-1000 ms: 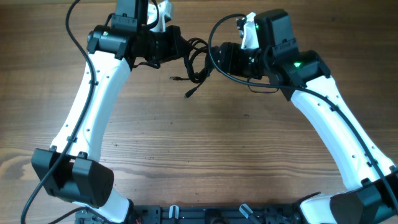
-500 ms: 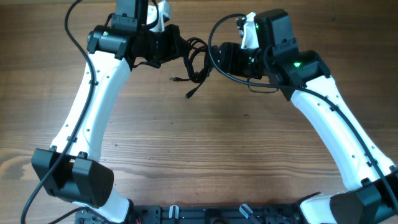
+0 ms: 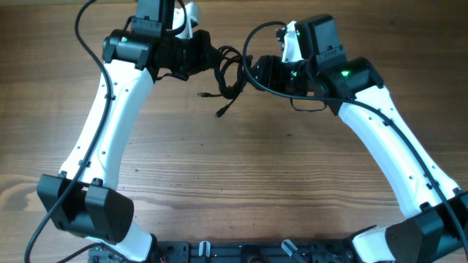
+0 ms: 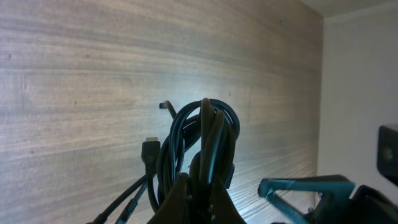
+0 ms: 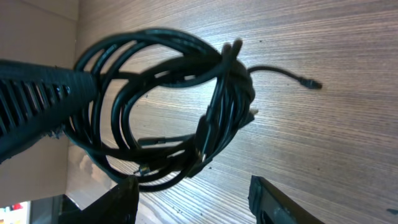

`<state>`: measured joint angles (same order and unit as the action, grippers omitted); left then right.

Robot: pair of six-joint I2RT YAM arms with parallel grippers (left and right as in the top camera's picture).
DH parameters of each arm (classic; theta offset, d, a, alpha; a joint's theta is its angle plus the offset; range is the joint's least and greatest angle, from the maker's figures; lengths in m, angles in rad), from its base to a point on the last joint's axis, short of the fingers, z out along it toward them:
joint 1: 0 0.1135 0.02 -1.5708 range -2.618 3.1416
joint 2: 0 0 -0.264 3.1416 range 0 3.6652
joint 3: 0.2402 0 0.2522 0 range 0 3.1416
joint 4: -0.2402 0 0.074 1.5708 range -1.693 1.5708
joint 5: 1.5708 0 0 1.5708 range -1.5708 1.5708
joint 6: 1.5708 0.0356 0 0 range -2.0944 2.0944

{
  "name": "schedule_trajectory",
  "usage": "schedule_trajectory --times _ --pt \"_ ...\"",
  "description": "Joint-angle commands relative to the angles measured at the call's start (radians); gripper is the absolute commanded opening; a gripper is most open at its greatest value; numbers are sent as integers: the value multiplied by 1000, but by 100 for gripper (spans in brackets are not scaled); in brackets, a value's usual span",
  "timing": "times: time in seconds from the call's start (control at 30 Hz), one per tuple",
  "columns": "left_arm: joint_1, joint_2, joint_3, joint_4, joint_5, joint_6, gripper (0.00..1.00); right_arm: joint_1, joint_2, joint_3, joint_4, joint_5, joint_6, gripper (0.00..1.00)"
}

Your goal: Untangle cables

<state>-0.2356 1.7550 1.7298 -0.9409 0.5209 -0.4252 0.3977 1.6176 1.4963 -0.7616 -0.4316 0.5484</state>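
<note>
The cables (image 3: pixel 230 73) are a tangled black bundle held up at the far middle of the table, with plug ends hanging toward the front (image 3: pixel 220 111). My left gripper (image 3: pixel 212 58) is shut on the bundle's left side; in the left wrist view the coils (image 4: pixel 205 143) rise between its fingers (image 4: pixel 186 199). My right gripper (image 3: pixel 252 73) is open just right of the bundle. In the right wrist view the looped cables (image 5: pixel 180 118) hang in front of its spread fingers (image 5: pixel 124 199), apart from them. One plug end (image 5: pixel 311 83) sticks out to the right.
The wooden table (image 3: pixel 241 175) spreads toward the front. Both white arms (image 3: pixel 110 124) reach in from the front corners. Thicker black arm wires (image 3: pixel 88 36) loop near each wrist. A black rail (image 3: pixel 234 252) lines the front edge.
My right arm has shifted slightly left, bringing its open gripper closer to the bundle. The left gripper and cables have barely moved.
</note>
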Motion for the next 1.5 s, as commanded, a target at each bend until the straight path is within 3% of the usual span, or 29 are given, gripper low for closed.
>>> schedule_trajectory --times 0.0,0.2,0.63,0.9,1.17,1.3,1.47 --pt "-5 -5 8 -19 5 -42 4 -4 13 0 22 24 -24 61" --pt "-5 -5 8 -15 10 -84 4 -4 14 0 119 12 27 62" --pt "-5 -5 8 17 9 -80 4 -4 100 0 139 12 88 60" --pt "-5 -5 8 24 107 -123 4 -4 111 0 124 25 -33 33" --pt "-5 -5 8 31 144 -167 4 -4 111 0 148 24 -53 24" --pt "-5 -5 8 34 111 -154 4 -13 110 1 144 23 -64 4" --pt "-5 -5 8 14 88 -68 5 -16 84 2 87 5 -77 4"
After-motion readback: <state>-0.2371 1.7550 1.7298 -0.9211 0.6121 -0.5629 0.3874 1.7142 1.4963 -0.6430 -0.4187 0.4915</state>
